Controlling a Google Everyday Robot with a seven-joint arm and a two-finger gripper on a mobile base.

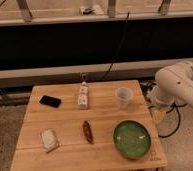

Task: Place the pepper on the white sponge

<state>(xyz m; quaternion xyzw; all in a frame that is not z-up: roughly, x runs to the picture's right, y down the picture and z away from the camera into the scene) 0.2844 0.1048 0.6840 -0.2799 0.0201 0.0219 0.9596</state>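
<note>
The pepper [87,131], a small slim dark-red chili, lies on the wooden table [65,120] a little in front of its middle. The white sponge [49,139], a small flat whitish pad, lies at the front left, about a hand's width left of the pepper. My white arm [177,84] reaches in from the right. My gripper [159,115] hangs down beside the table's right edge, well away from the pepper and the sponge, with nothing seen in it.
A green bowl [132,138] sits at the front right, close to the pepper. A clear plastic cup [123,97] stands at the back right. A white power strip [83,96] with its cable lies at the back middle. A black phone [50,101] lies at the back left.
</note>
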